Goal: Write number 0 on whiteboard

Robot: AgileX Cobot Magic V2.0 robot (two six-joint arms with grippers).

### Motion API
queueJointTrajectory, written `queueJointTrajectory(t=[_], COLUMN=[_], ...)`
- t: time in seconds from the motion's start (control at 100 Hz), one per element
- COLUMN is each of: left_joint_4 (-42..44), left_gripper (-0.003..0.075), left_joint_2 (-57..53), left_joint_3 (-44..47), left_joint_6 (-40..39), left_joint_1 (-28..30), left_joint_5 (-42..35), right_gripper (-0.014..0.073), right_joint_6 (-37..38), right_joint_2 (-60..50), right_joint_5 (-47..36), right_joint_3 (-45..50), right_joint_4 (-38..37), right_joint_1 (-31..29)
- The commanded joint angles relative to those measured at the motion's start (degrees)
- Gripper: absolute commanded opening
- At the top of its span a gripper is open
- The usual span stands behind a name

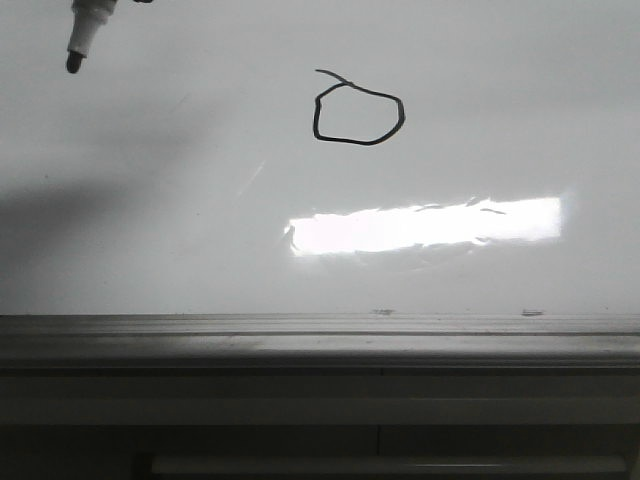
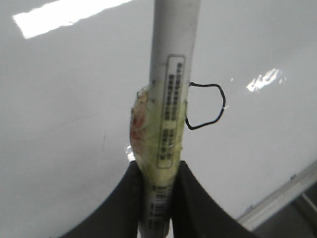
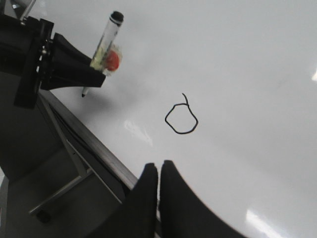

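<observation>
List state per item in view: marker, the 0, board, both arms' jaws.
marker: uncapped, clamped in the left gripper, tip lifted off the board
number 0: drawn, loop closed, short tail at top-left
whiteboard: otherwise unmarked apart from a few faint smudges, bright glare strip below the 0
right gripper: jaws shut, holding nothing, apart from the marker

The number 0 (image 1: 358,112) is showing as a thin black line on the glossy white whiteboard (image 1: 150,220), whose edge rail is looking grey. The marker (image 2: 171,94) is showing a white barrel with black barcode print, yellowish tape with a red-orange patch, and a black tip.
</observation>
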Motion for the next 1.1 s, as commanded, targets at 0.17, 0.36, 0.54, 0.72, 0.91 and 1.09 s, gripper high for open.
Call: queueJointTrajectory(t=[0.17, 0.36, 0.54, 0.72, 0.91, 1.09], left_joint_4=[1.2, -1.5, -1.5, -1.9, -1.8, -2.0], left_gripper=[-0.0020, -0.0020, -0.0020, -0.0020, -0.0019, -0.0001], left_joint_2=[3.8, 6.9, 9.5, 12.2, 12.8, 12.8], left_joint_3=[-1.0, -1.0, -1.0, -1.0, -1.0, -1.0], left_joint_6=[-11.1, -11.1, -11.1, -11.1, -11.1, -11.1], left_joint_1=[8.3, 13.0, 13.8, 13.8, 13.8, 13.8], left_joint_5=[-9.7, -13.0, -13.0, -13.1, -13.1, -13.1], right_gripper=[-0.0056, -0.0056, -0.0056, -0.0056, -0.0056, -0.0056], right_joint_6=[1.7, 2.3, 3.2, 3.3, 3.3, 3.3], right_joint_2=[-0.1, -0.1, -0.1, -0.1, -0.1, -0.1], right_joint_5=[-5.5, -6.8, -6.8, -6.8, -6.8, -6.8], right_joint_3=[2.1, 2.1, 2.1, 2.1, 2.1, 2.1], right_joint_4=[-3.2, -3.1, -2.6, -2.6, -2.5, -2.3], right_joint_1=[-0.5, -0.5, -0.5, -0.5, -0.5, -0.5])
